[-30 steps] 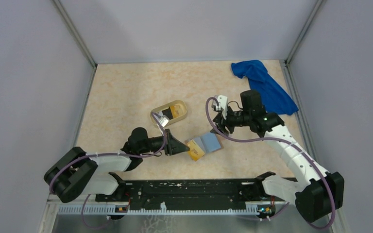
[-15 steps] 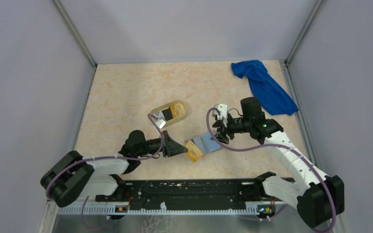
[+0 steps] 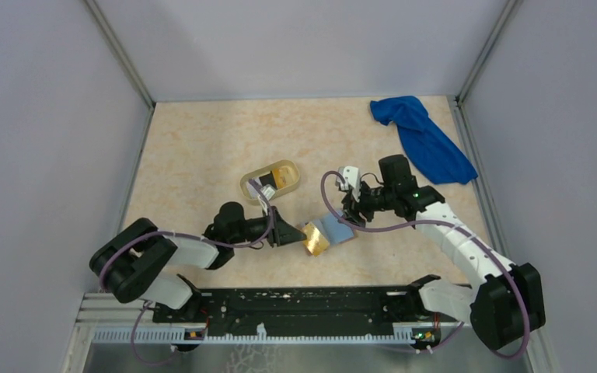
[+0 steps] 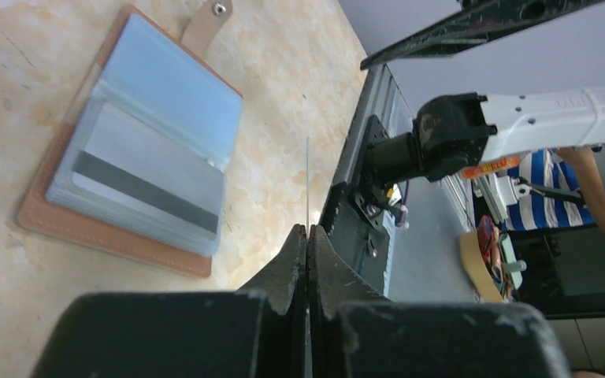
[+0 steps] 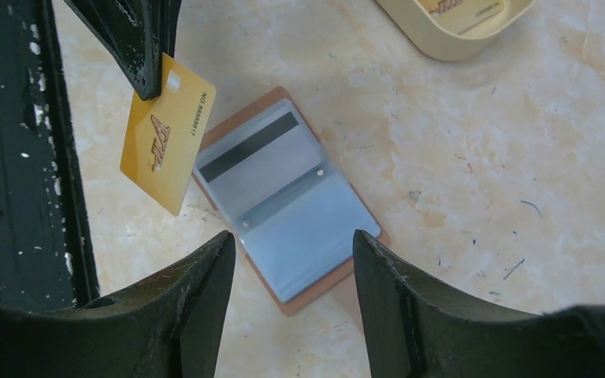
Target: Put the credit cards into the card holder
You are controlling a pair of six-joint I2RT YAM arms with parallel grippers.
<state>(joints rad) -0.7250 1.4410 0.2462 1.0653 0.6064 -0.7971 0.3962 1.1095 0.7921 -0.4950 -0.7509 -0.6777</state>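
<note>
An open holder (image 3: 336, 228) lies flat on the table (image 3: 202, 148) between the two grippers, with its grey-blue slots facing up. A yellow card (image 3: 315, 241) is pinched near one corner in the clenched left gripper (image 3: 289, 231), just beside one end of the holder. The corner grip is judged to leave the card's free edge clear for feeding into a slot. The right gripper (image 3: 347, 203) hangs over the holder with its jaws parted and nothing between them, probably poised to pin the holder down while the card is pushed in. More cards (image 3: 280, 179) wait in the tray (image 3: 246, 185) behind.

From the left wrist, the yellow card is seen only edge-on, as a thin line. Its face and printed lettering are shown by the right wrist view. In both wrist views a striped card (image 5: 248, 150) is revealed already in a slot, which cannot be made out from overhead.
</note>
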